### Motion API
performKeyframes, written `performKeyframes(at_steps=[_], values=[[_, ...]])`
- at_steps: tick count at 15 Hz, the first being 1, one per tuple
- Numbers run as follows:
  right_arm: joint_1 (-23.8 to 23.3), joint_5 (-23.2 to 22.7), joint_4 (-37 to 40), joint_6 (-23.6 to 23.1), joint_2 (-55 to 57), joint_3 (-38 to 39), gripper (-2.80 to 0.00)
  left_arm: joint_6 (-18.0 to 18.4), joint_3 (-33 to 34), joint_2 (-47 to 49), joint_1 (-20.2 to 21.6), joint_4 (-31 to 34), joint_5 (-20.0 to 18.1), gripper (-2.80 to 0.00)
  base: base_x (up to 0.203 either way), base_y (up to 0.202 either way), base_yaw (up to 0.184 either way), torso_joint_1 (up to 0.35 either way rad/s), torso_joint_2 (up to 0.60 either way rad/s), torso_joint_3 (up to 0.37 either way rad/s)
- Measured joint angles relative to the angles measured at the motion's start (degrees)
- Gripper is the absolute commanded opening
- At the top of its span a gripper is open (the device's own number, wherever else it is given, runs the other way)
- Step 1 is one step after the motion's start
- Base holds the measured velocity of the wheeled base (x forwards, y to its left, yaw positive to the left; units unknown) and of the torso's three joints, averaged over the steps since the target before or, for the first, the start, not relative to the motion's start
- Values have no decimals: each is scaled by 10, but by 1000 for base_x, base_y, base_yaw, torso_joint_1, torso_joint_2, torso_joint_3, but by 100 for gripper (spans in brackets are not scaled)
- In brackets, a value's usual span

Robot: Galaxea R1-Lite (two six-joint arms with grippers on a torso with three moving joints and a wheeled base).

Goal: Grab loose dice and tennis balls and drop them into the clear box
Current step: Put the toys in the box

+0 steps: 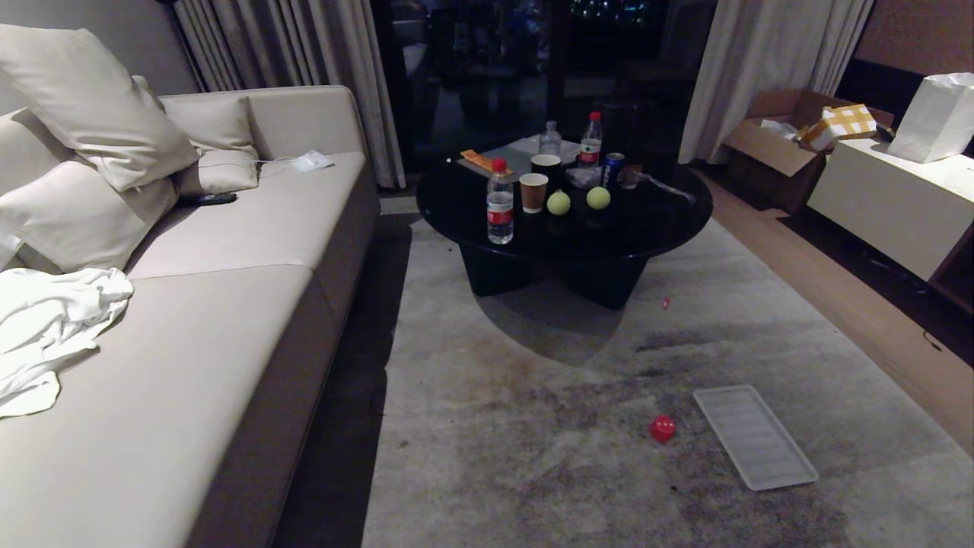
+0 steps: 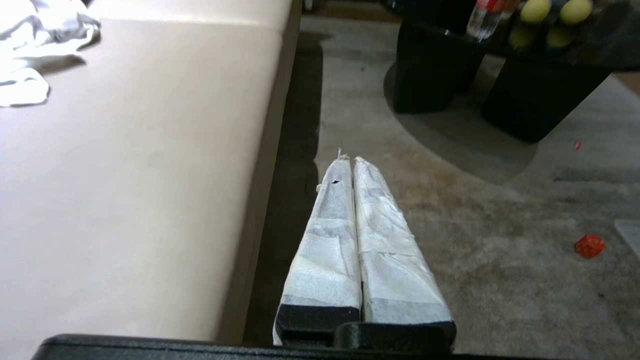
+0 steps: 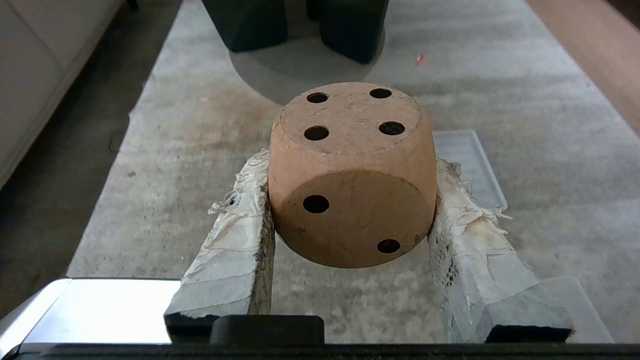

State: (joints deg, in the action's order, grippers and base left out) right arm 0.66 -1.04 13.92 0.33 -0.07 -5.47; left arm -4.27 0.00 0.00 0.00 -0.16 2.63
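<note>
Tan die (image 3: pixel 352 175) sits clamped in my right hand (image 3: pixel 352 210); left hand (image 2: pixel 352 165) closed, idle. Next: find the clear box.

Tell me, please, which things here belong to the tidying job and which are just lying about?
Job:
- tan die, held in the right end effector
- red die on the rug
- two tennis balls on the black table

Lying about:
- water bottle
- paper cup
- ribbed panel
- white cloth
</note>
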Motion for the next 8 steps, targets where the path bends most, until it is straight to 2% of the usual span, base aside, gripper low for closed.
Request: performKeyframes(at_steps=[4, 8], values=[[0, 0, 0, 0, 0, 0, -280, 1, 0, 0, 0, 1, 0, -280, 0, 0, 0, 4, 5, 201], [0, 0, 0, 0, 0, 0, -280, -1, 0, 0, 0, 0, 0, -280, 0, 0, 0, 2, 4, 59]])
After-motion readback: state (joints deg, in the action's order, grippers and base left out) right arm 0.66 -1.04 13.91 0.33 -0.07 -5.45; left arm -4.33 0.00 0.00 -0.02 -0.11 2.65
